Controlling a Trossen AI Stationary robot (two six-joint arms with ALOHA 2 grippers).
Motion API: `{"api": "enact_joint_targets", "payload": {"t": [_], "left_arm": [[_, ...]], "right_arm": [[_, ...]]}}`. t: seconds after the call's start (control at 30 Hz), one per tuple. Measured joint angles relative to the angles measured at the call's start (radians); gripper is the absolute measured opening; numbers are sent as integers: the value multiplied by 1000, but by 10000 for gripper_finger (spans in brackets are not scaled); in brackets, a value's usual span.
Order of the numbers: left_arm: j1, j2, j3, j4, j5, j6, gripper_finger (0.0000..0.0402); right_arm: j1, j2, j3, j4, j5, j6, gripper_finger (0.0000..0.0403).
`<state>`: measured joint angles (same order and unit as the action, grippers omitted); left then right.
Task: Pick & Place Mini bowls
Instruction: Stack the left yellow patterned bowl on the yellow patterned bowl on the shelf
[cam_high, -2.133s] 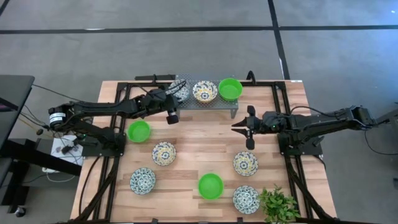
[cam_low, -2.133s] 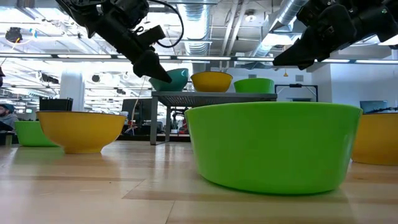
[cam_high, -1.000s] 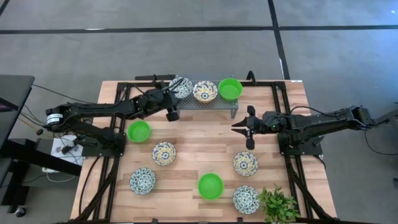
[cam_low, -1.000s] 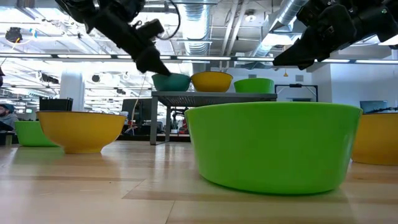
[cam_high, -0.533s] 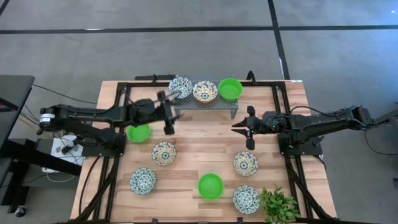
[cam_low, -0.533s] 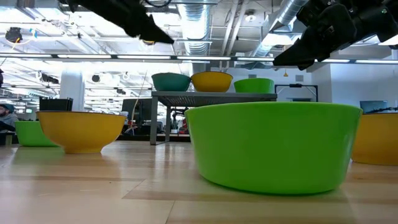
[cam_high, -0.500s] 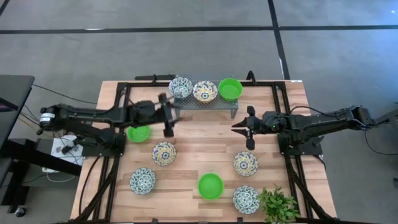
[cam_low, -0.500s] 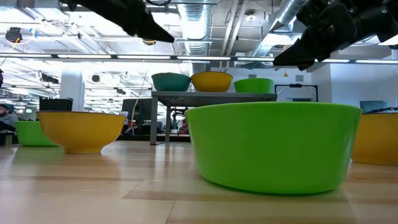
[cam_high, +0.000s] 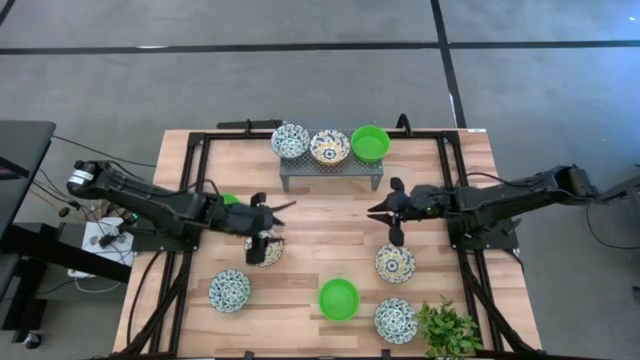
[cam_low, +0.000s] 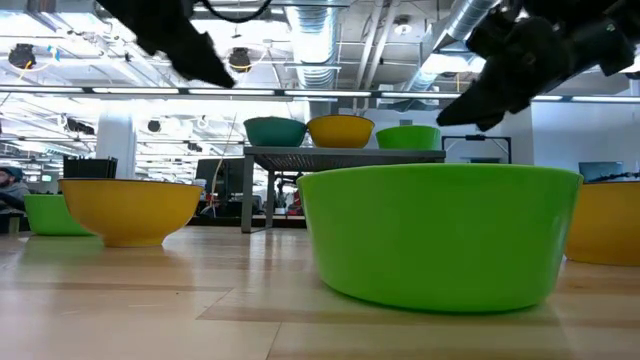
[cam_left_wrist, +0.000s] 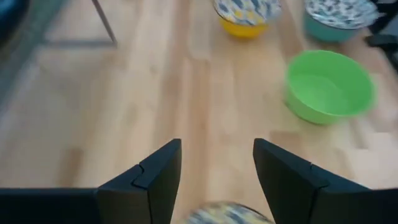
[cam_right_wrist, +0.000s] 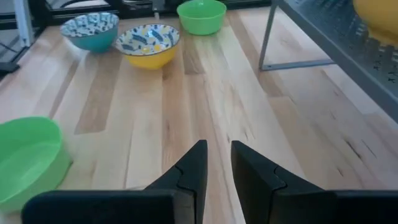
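Left gripper (cam_high: 268, 228) open, empty, above yellow bowl (cam_high: 262, 250).

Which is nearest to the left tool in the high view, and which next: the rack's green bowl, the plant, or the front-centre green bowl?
From the left tool:
1. Front-centre green bowl, near the table's front edge.
2. Green bowl on the rack, at the rack's right end.
3. Plant, front right corner.

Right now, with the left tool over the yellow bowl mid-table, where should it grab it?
Grip the rim of the yellow patterned bowl, coming straight down: it sits upright with an open mouth, so one finger goes inside the wall and one outside. The left tool, open, hovers over it.
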<state>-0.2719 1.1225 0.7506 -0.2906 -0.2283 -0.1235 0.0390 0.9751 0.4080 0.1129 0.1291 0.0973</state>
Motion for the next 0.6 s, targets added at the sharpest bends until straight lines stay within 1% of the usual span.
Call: {"api": "enact_joint_targets", "payload": {"t": [0.17,0.27,0.33,0.43,0.5,0.6], "left_arm": [[-107,2,0,-72,73,-283,202],[-170,16,-1,-94,80,-402,200],[-202,32,-10,-88,77,-441,198],[-233,62,-31,-92,71,-458,195],[-240,76,-44,-91,71,-458,194],[-240,86,-52,-91,70,-458,191]], "right_arm": [[-2,85,37,-5,-2,58,68],[0,136,70,-7,-18,61,68],[0,168,93,-8,-30,51,68],[0,217,123,-5,-27,-32,68],[0,251,143,2,-27,-103,68],[0,297,167,4,-27,-128,68]]}}
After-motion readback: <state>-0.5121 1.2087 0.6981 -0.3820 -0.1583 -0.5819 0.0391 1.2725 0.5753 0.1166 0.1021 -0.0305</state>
